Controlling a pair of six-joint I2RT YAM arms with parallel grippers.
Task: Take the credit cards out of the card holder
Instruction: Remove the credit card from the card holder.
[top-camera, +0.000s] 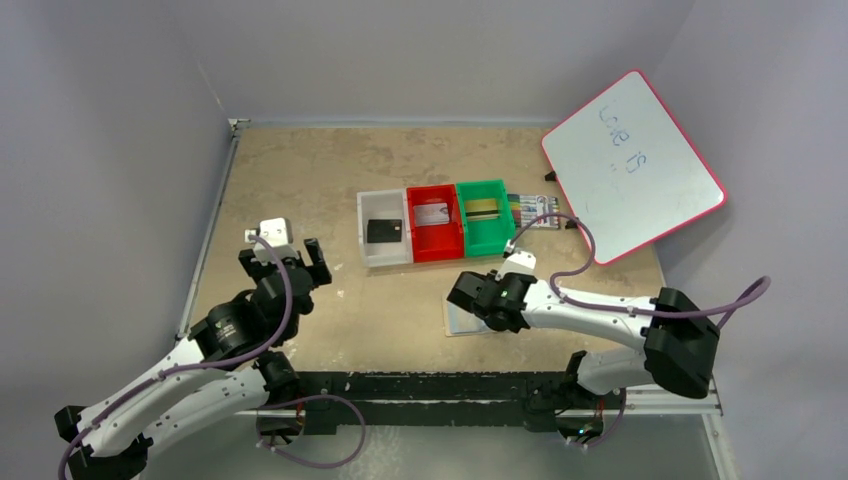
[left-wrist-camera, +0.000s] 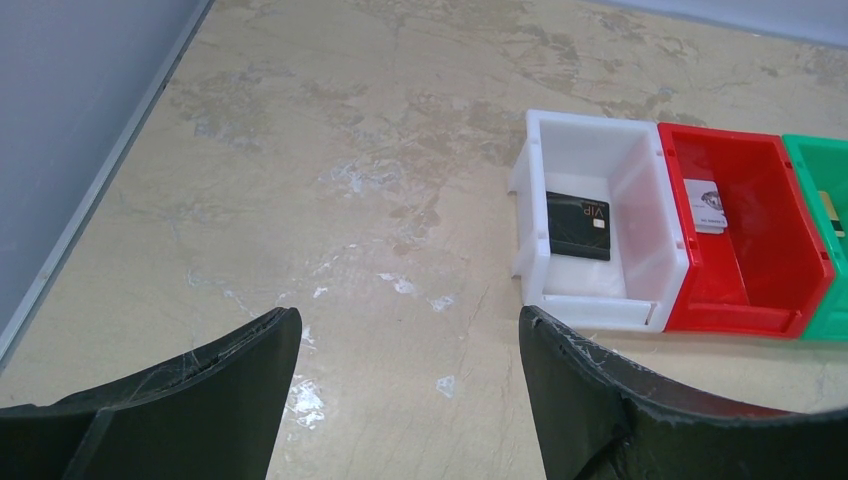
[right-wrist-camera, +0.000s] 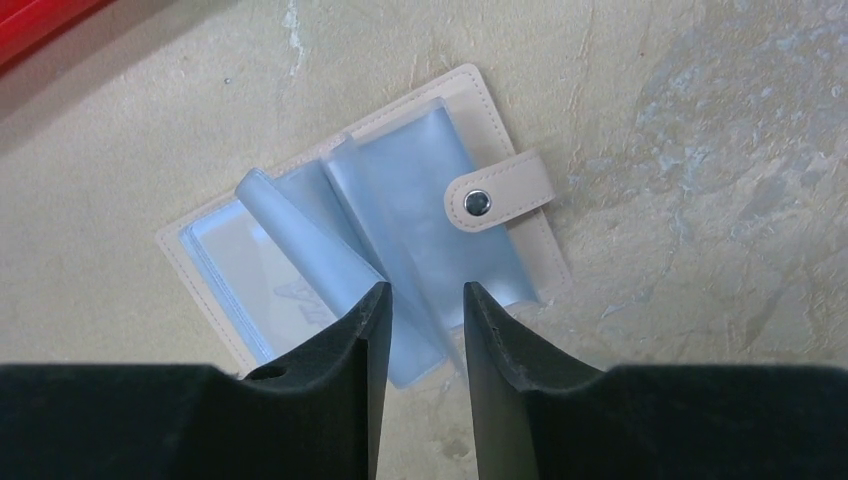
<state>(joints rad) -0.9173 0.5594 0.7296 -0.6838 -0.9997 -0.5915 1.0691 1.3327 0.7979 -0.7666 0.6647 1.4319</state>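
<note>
1. Right fingers (right-wrist-camera: 365, 340) stand only a little apart. The right gripper (right-wrist-camera: 420, 300) hangs just above the card holder (right-wrist-camera: 400, 190), and the edge of a loose light-blue sleeve (right-wrist-camera: 300, 225) shows in the narrow gap. Neither pad presses on it, so nothing is held.
2. Left fingers (left-wrist-camera: 220, 400) are spread wide, and the left gripper (left-wrist-camera: 410, 330) hovers over bare table (left-wrist-camera: 350, 120) with nothing between them. It is off to the left of the white bin (left-wrist-camera: 640, 200).
3. In the top view the card holder lies on the table under the right gripper, towards the near edge and apart from the bins.
4. It is opened flat with its tan cover underneath. Its snap tab (right-wrist-camera: 497, 190) is folded over the right-hand pocket, and the loose sleeve curls up near the middle.
5. A faint pale mark shows through the left pocket – whether that is a card I cannot tell.
6. Three bins sit side by side and touching:
   - The white bin holds a black card (left-wrist-camera: 578, 225) marked VIP.
   - The red bin (left-wrist-camera: 750, 290) holds a pale card (left-wrist-camera: 708, 205).
   - The green bin (top-camera: 500, 235) holds an olive-gold card (top-camera: 482, 208).
7. A striped marker pack (top-camera: 530, 212) lies just beyond the green bin, partly hidden behind it.
8. A whiteboard (top-camera: 632, 165) with a red rim leans tilted at the far right.
</note>
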